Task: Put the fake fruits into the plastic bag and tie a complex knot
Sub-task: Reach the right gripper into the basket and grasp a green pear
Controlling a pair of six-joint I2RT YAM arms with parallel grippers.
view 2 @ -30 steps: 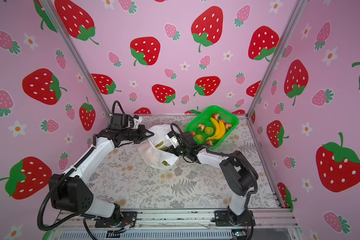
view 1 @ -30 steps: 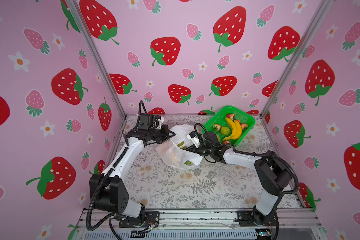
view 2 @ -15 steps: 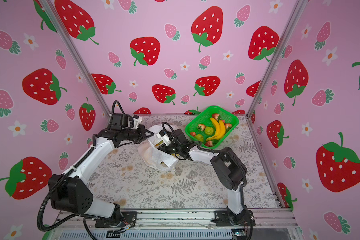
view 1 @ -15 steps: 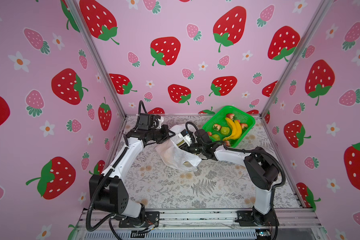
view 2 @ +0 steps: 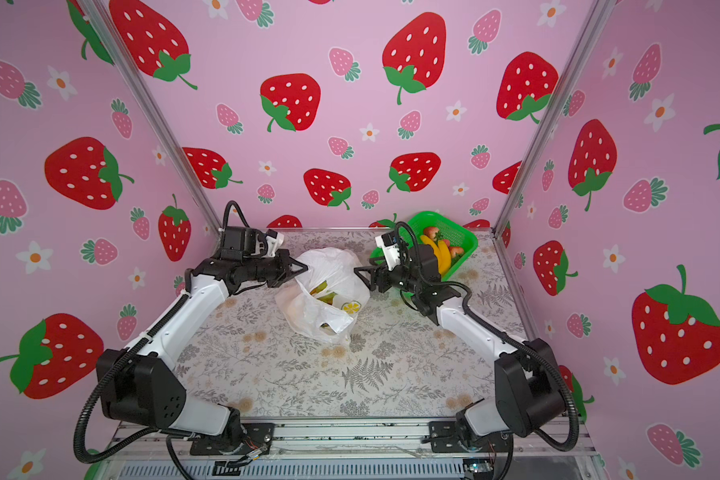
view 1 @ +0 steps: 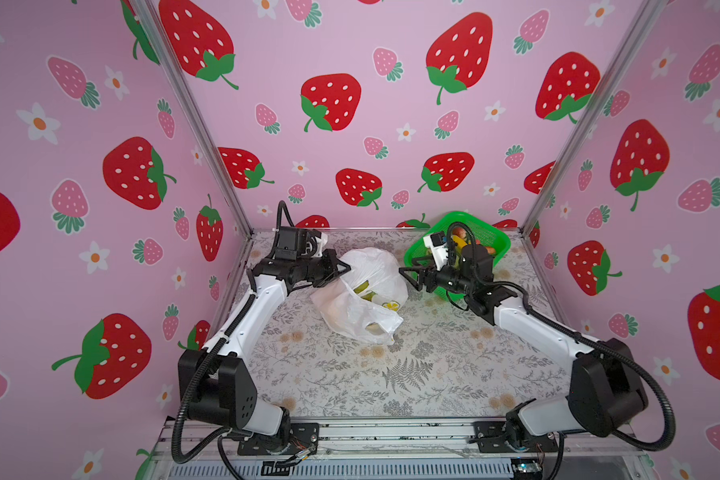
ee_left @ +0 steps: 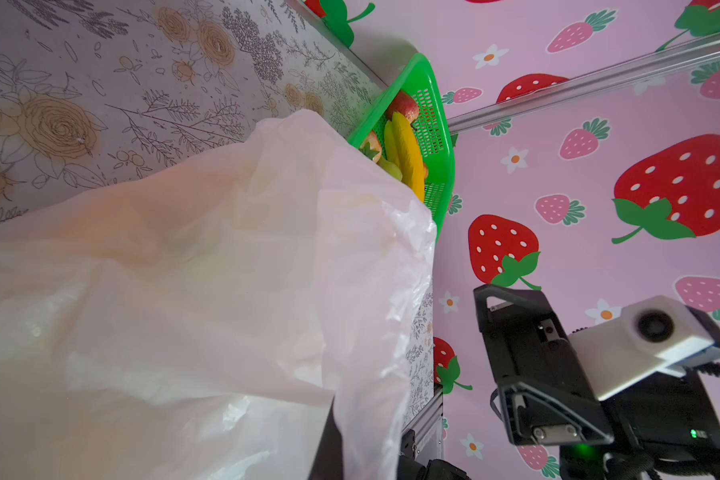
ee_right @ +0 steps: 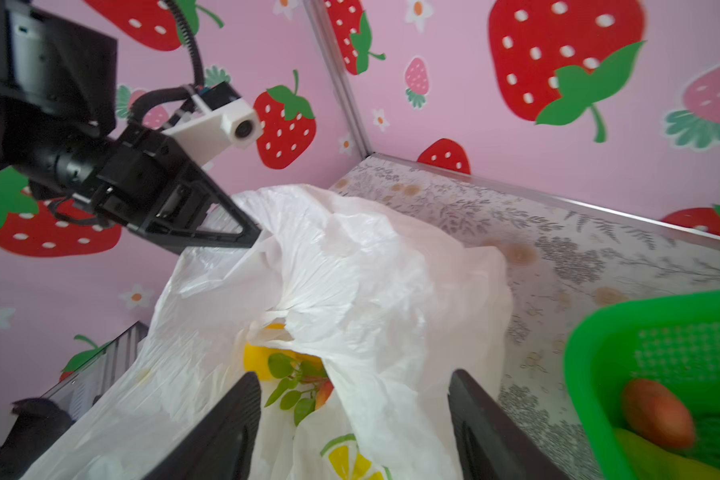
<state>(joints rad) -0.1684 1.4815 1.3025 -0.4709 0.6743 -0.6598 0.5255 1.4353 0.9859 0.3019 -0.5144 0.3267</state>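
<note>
Right gripper (view 1: pixel 406 276) now clear of thin white lemon-print plastic bag (view 1: pixel 366 291), jaws wide and empty, at bag's 3 o'clock; a second ago it was inside. Left gripper (view 1: pixel 341 268) pinches bag rim at 10 o'clock. Bananas remain in green mesh basket (view 1: pixel 495 237); loading unfinished

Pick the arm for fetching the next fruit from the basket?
Right. The right hand is open, empty and next to the green basket; the left hand is shut on the plastic bag rim, holding it up.
</note>
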